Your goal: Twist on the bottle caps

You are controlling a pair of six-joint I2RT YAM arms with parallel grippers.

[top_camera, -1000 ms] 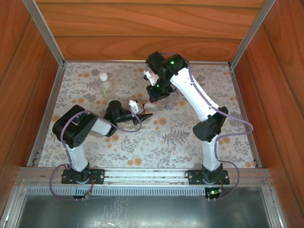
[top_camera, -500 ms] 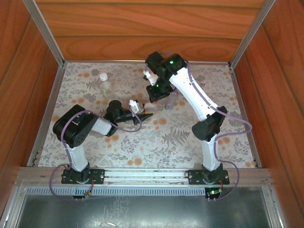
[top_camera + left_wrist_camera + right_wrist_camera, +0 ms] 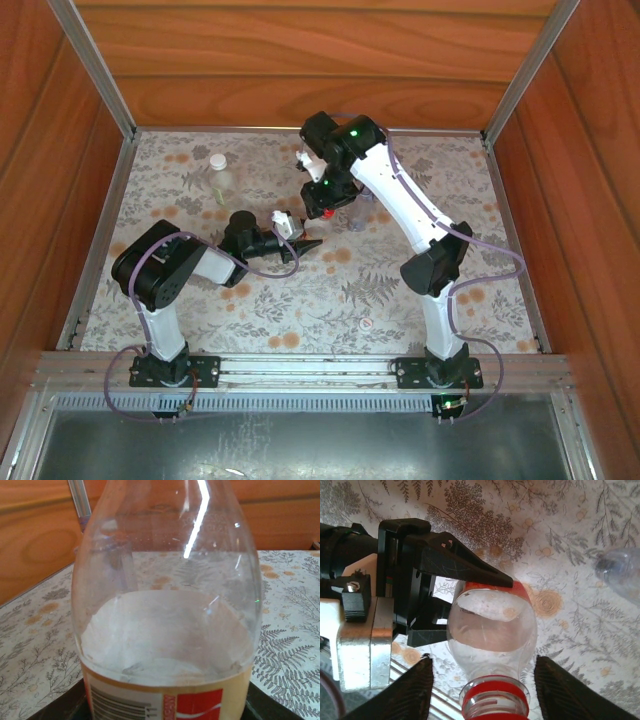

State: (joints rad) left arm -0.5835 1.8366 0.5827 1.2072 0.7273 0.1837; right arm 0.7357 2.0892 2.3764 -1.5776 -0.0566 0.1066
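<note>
My left gripper is shut on the bottle with the red-orange label, gripping it at the label. From the right wrist view its black fingers clamp that bottle. A red cap sits on the neck, above a red ring. My right gripper is open, one finger on either side of the neck and apart from it. From above, the right gripper hangs over the red cap, just beyond the left gripper.
A plain clear bottle with a white cap stands at the back left. A slim bluish bottle stands just right of my right gripper and appears again as the slim bottle. A small pale cap lies on the cloth near the front.
The right gripper's jaws have spread apart, letting go of the red cap. The right wrist has shifted slightly left. The left arm and its bottle stay put.
</note>
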